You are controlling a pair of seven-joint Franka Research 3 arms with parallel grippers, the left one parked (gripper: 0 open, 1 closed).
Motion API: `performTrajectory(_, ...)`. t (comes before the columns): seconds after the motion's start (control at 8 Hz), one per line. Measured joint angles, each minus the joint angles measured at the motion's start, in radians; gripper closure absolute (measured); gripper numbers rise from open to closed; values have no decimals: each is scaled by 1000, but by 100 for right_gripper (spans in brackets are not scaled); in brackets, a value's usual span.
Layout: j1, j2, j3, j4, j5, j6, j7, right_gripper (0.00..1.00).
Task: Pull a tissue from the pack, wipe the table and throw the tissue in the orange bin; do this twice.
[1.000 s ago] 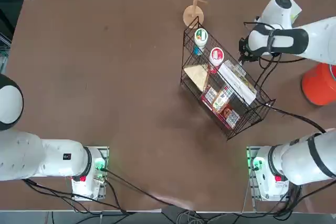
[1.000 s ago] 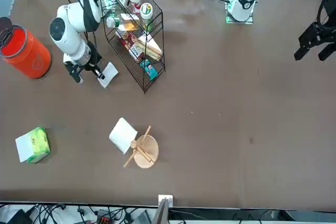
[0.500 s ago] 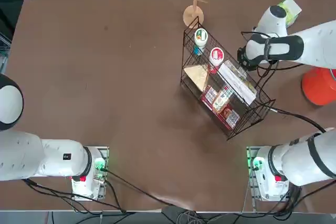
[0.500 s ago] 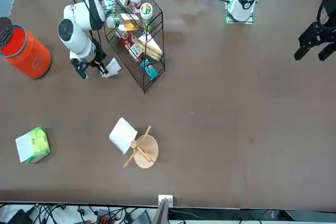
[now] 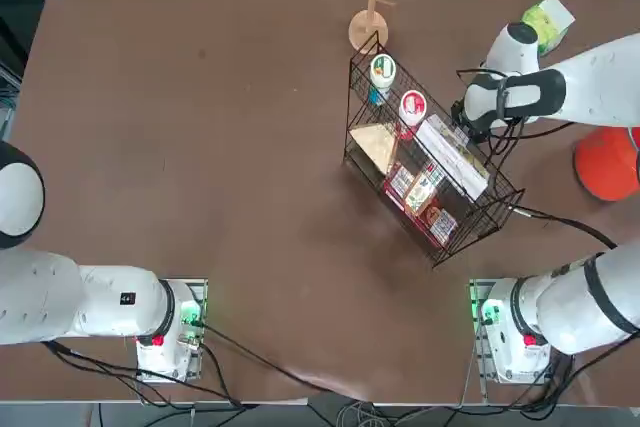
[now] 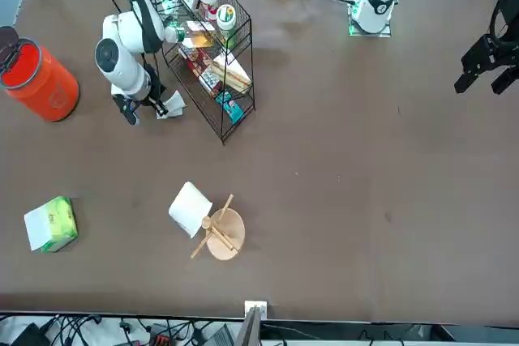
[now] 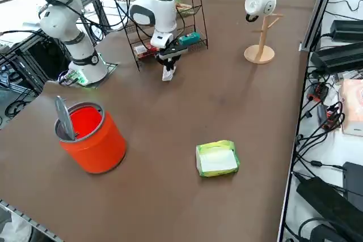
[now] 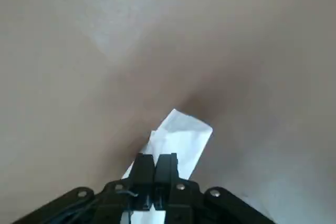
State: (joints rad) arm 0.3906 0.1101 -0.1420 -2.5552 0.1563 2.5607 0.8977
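My fingers (image 8: 167,174) pinch the tissue (image 8: 181,139); dragged over the worktop (image 6: 324,200), it could tear

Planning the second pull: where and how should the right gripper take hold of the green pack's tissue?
Once the right gripper is free of its current tissue, probably pinch the pack's white top, coming from straight above: the pack sits upright, white face up. I can't make out a raised tissue edge, so check first.
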Motion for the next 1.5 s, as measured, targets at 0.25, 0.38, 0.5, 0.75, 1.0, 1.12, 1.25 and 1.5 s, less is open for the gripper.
performTrajectory(0.25, -5, 26, -6, 0, 0, 18, 0, 99)
performTrajectory(0.38, -7, 42, -7, 1, 0, 50, 0, 99)
performTrajectory(0.5, -7, 63, -7, 1, 0, 84, 0, 99)
performTrajectory(0.75, -6, 89, -6, 6, 0, 112, 0, 98)
performTrajectory(1.0, -4, 89, -3, 15, 0, 116, 0, 98)
performTrajectory(1.12, -3, 89, -2, 22, 0, 117, 6, 97)
performTrajectory(1.25, 4, 90, -1, 30, 0, 117, 22, 98)
performTrajectory(1.5, 35, 89, 4, 40, 0, 117, 72, 98)
